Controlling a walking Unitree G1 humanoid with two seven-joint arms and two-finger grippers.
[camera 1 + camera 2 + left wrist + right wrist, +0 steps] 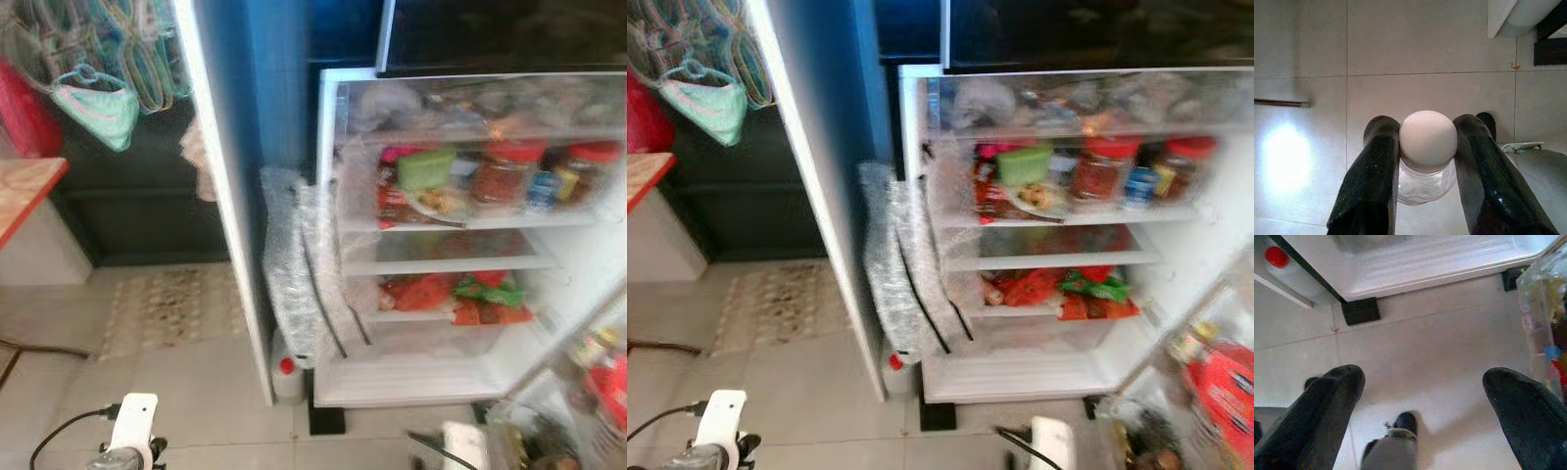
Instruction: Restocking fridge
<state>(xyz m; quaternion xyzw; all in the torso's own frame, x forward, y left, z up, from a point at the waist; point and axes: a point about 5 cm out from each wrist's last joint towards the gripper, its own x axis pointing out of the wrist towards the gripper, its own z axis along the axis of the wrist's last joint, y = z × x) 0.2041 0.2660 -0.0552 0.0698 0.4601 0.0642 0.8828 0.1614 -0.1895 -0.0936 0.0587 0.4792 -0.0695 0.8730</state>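
Ahead of you, on the right, the fridge (pixel 460 372) stands open, so its shelves are ready to take more food. Its door (pixel 220 196) swings out toward you on the right. The second shelf down holds red-lidded jars (pixel 509 171) and a green box (pixel 426 168), and red and green packets (pixel 460 299) lie on a lower shelf. The bottom part looks bare, so you may find room there. Bubble wrap (pixel 294 264) hangs down the fridge's left edge, and a small red-capped jug (pixel 286 377) sits on the floor tiles (pixel 186 392) just below it.

Your left gripper (pixel 1425 161) hangs low over the floor, well short of the fridge. Its two black fingers are pressed tight on a clear bottle (pixel 1427 169) with a white cap (pixel 1427 139), likely so it won't slip while you carry it. Your right gripper (pixel 1425 396) also points at the floor near the fridge's foot, fingers spread wide with nothing between them.

Both head views are blurry, so you can't read any labels. Things at the near right edge are cut off and hard to name.
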